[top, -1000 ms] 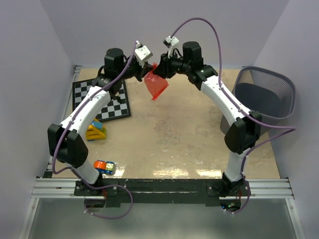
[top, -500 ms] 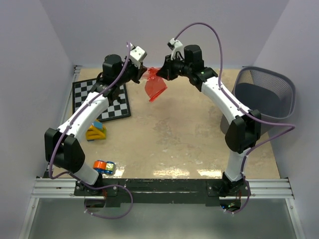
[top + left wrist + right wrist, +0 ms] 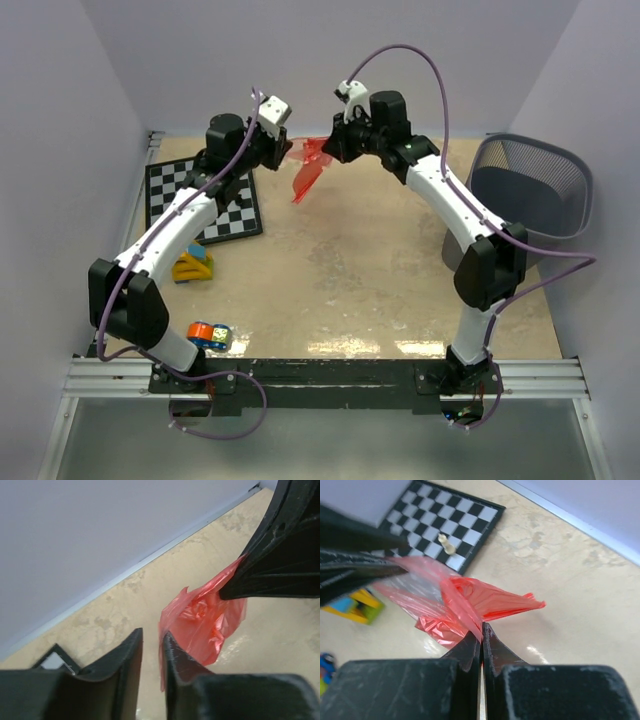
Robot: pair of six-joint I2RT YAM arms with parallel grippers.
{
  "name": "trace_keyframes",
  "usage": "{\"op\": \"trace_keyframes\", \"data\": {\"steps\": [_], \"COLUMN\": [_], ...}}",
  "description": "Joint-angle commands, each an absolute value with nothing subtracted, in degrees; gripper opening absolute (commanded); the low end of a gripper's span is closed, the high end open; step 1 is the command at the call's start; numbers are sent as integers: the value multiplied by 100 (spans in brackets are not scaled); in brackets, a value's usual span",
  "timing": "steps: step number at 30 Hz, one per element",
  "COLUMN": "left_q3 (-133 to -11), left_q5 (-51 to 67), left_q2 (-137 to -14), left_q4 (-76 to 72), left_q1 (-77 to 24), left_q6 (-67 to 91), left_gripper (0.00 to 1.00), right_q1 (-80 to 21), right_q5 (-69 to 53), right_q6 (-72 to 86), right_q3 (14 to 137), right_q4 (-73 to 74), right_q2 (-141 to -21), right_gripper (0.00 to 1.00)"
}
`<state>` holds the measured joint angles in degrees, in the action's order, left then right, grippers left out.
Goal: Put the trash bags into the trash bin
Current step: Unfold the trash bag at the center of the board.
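The red-orange trash bag [image 3: 308, 168] hangs in the air over the far middle of the table, stretched between my two grippers. My right gripper [image 3: 329, 150] is shut on a fold of the bag [image 3: 470, 597], its fingertips pinched together [image 3: 481, 625]. My left gripper [image 3: 288, 150] has its jaws a little apart [image 3: 152, 631], with floor showing between them. The bag [image 3: 200, 625] lies against and behind its right finger and reaches across to the right gripper's black finger [image 3: 280, 545]. The dark grey wire-mesh trash bin [image 3: 505, 150] stands at the far right, apart from both grippers.
A chessboard [image 3: 200, 200] lies at the far left with a white piece [image 3: 446, 542] on it. A yellow and green toy [image 3: 192, 265] sits near it, and a blue and orange toy [image 3: 208, 335] lies near the left arm's base. Walls close the back and sides.
Both grippers have sunk slightly and drawn apart. The bag, which hung down as a cone, is now stretched at its top between them, the rest still hanging as a narrow flap.
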<state>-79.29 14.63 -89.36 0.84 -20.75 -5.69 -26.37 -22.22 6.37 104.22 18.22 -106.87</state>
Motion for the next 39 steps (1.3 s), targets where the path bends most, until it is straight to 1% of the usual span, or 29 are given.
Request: {"op": "trace_keyframes", "data": {"steps": [1,7,9,10,11,13,16,20,21,23,24,26,28,29,31,35,37,39], "left_q3": [-8138,-8709,-8797,-8815,-8859,-8921,-8869,-8588,-8509,-8307,-8158,-7868,-7630,-7542,-7480,-7295,-7295,-7295], "left_q5": [1731,1845,1793,1767,1775,1740,1487,1082,994,862,800,712,721,712,607,168,53,26], "left_q2": [-8701,-9052,-9105,-9132,-9158,-9167,-9123,-8939,-8878,-8737,-8623,-8403,-8201,-8139,-8060,-7928,-7928,-7937], "left_q4": [-9,650,703,712,721,764,546,98,-147,-455,-631,-983,-1238,-1309,-1310,-1424,-1415,-1450], "left_q1": [-2188,-2364,-2408,-2426,-2426,-2443,-2435,-2373,-2338,-2259,-2215,-2197,-2197,-2197,-2197,-2197,-2197,-2197], "left_q6": [-1579,-2978,-3294,-3374,-3445,-3603,-3429,-2902,-2683,-2095,-1770,-1259,-881,-722,-424,236,465,553], "left_gripper": [35,42,42,40,35,18,0,0,0,0,0,0,0,0,0,0,0,0], "right_q1": [-3110,-3392,-3419,-3428,-3428,-3428,-3419,-3349,-3288,-3112,-2972,-2743,-2698,-2698,-2663,-2610,-2610,-2602], "right_q5": [-1978,-1846,-1828,-1811,-1758,-1583,-1293,-677,-642,-650,-938,-1492,-1652,-1783,-2404,-3890,-4663,-5148], "right_q6": [-1324,-2047,-2188,-2258,-2285,-2250,-2075,-1478,-1224,-566,-293,226,272,255,263,754,1071,1282], "right_q3": [11047,11478,11540,11557,11566,11549,11470,11145,11058,10960,10890,10793,10740,10740,10836,10855,10889,10890], "right_q4": [2276,2487,2487,2505,2505,2479,2487,2408,2417,2504,2531,2584,2575,2540,2409,1751,1478,1197], "right_q2": [-10362,-10441,-10433,-10424,-10415,-10406,-10362,-10178,-10134,-10099,-10107,-10169,-10222,-10230,-10274,-10309,-10423,-10503], "right_gripper": [0,0,0,0,0,0,0,0,4,41,46,45,41,41,46,61,65,70]}}
